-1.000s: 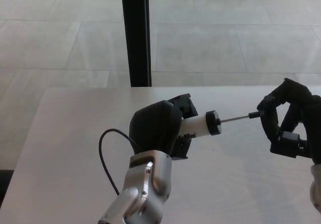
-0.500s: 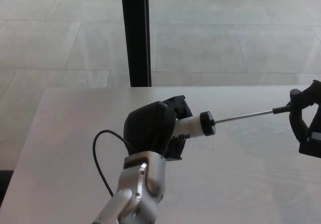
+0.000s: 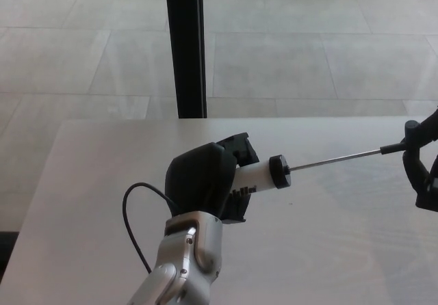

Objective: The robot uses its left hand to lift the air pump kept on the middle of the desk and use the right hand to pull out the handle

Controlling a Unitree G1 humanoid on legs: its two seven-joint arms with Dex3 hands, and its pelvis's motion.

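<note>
Left hand (image 3: 205, 182) clenched around the air pump (image 3: 259, 174), holding it clear of the desk (image 3: 89, 202), roughly over the middle of the tabletop. Only the pump's white barrel and black end cap visible, jutting from the right side of that hand; the rest of the body hidden inside the black fingers. From the cap, a thin metal rod (image 3: 335, 158) drawn far out, running rightward and slightly upward, away from the left hand. At the rod's far end, a small dark handle (image 3: 391, 148) pinched in the right hand (image 3: 424, 171), at the picture's right edge and cut off by it, so only part of that hand visible; fingers closed on the handle. Both hands well apart, joined only by the extended rod. A thin black cable (image 3: 133, 216) looping out just left of the left hand and curving down beside the silver wrist. A tiny dark speck on the desk just below the cap. Beyond the left hand, past the desk's far edge, a dark upright post (image 3: 185, 45) against a pale tiled floor (image 3: 308, 52).
</note>
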